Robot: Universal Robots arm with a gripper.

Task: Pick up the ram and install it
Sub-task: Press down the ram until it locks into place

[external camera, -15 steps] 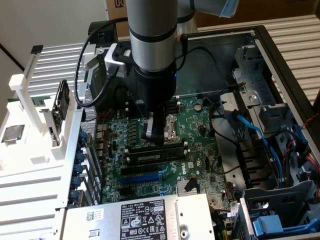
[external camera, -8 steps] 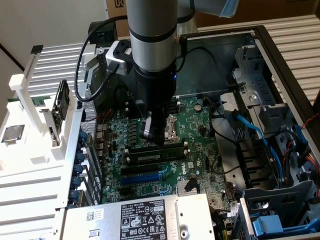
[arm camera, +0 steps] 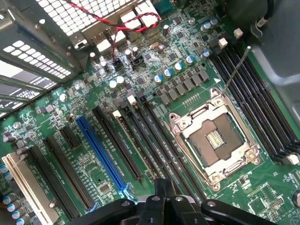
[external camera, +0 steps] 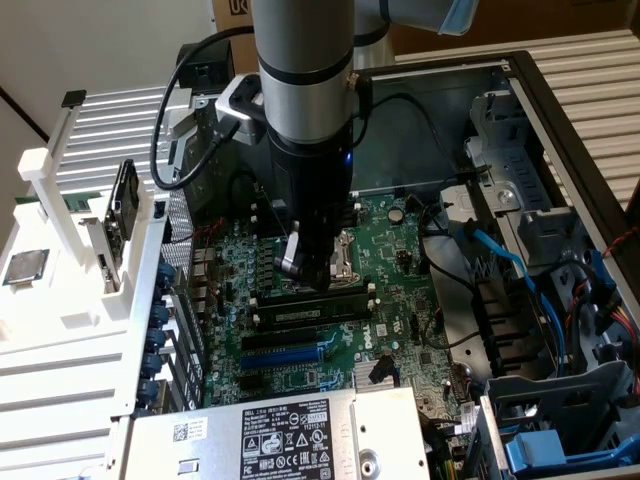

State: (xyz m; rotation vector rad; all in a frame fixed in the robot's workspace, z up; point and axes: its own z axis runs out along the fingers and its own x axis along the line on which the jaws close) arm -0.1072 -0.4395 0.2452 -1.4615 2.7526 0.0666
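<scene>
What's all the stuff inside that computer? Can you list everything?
case: one, grey, open, around everything
motherboard: one, green, in the case
ram: one, dark, seemingly in a slot below the gripper
blue slot: one, on the motherboard
socket: one, silver, empty
red wire: one, looped, at the motherboard's edge
blue cables: several, exterior view's right
rack: one, white, exterior view's left
chip: one, silver, on the rack
labelled box: one, silver, beside the motherboard
arm: one, grey, above the motherboard
gripper: one, black, over the ram
</scene>
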